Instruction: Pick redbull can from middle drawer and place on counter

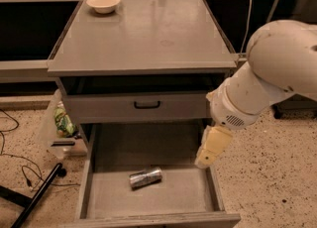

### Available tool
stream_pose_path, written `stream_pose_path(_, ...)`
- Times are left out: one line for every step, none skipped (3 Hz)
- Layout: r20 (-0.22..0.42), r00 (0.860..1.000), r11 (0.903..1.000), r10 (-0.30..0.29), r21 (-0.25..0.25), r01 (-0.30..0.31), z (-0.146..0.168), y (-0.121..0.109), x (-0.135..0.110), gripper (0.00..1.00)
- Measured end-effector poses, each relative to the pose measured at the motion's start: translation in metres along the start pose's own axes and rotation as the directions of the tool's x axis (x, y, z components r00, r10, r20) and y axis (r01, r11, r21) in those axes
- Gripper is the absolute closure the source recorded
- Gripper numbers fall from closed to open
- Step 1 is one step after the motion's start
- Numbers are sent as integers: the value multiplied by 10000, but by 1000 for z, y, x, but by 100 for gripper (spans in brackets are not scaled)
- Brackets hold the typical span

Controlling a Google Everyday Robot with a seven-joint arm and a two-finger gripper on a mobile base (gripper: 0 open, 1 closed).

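From my seat I see the gripper (212, 148) hanging off the end of the white arm (267, 83). It sits low at the right side of the open middle drawer (124, 145), just over that drawer's right wall. It shows edge-on, so I cannot tell whether it is open or closed. It is apart from everything in the drawer. The redbull can (145, 178) lies on its side on the drawer's flat floor, roughly in the middle and toward the front, with its right end angled slightly up. It is to the lower left of the gripper and nothing touches it. Above, the upper drawer front (109, 109) with its black handle (147, 104) is shut. The desk (148, 38) over it is grey and slightly glossy, and a cream bowl (103, 3) stands near its far left corner. On the speckled floor (262, 172) left of the cabinet I can see a green packet (63, 122) and some black cables (15, 138).
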State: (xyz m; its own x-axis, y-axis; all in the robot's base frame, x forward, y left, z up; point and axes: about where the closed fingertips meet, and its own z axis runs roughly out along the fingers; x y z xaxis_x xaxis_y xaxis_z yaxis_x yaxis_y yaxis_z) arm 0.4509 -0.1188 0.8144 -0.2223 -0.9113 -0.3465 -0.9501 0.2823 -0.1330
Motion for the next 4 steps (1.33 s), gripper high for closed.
stream_pose_path(504, 9959, 9959, -756, -459, 779, 63, 8, -28, 0)
stream_pose_path(889, 9852, 9886, -1465, -222, 1490, 124, 17, -57, 0)
stream_pose_path(1526, 9806, 9921, -1234, -43, 1255, 177, 21, -64, 0)
stream_pose_path(1930, 9736, 9922, -1221, 497, 1146, 176, 8, -76, 0)
